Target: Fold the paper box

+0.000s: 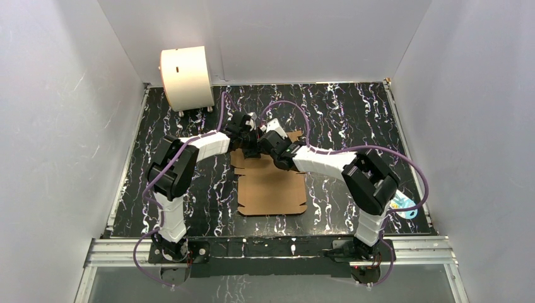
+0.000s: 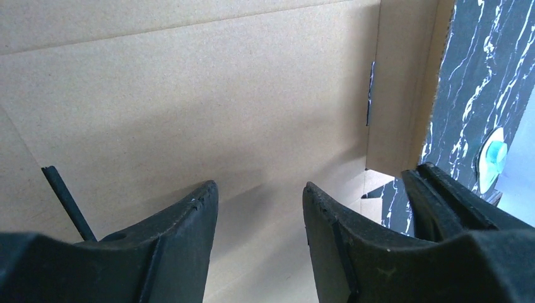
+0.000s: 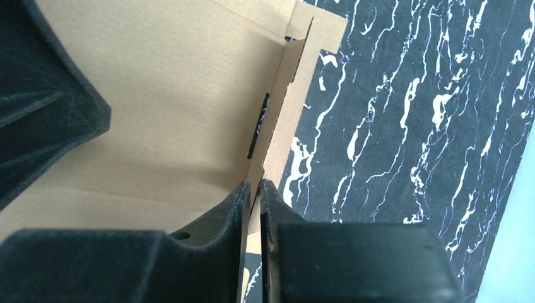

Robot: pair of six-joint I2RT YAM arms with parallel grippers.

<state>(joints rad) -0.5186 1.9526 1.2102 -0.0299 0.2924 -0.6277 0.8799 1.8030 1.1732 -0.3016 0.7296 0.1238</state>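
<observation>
**Both grippers at the far end of the paper box**

Top view: the paper box point(image 1: 271, 189) lies opened out in the middle of the black marbled table point(image 1: 353, 113). The left gripper point(image 1: 250, 146) and the right gripper point(image 1: 270, 144) meet over its far end. A cream drum point(image 1: 186, 77) stands at the far left corner. A pale blue sticker point(image 1: 404, 205) lies beside the right arm; its print is too small to read.

Left wrist: the left gripper point(image 2: 260, 187) is half wide, with nothing between its fingers, above plain brown cardboard.

Right wrist: the right gripper point(image 3: 252, 184) is narrow, and the raised side wall point(image 3: 284, 95) passes between its fingers. Whether they press it, I cannot tell.
</observation>
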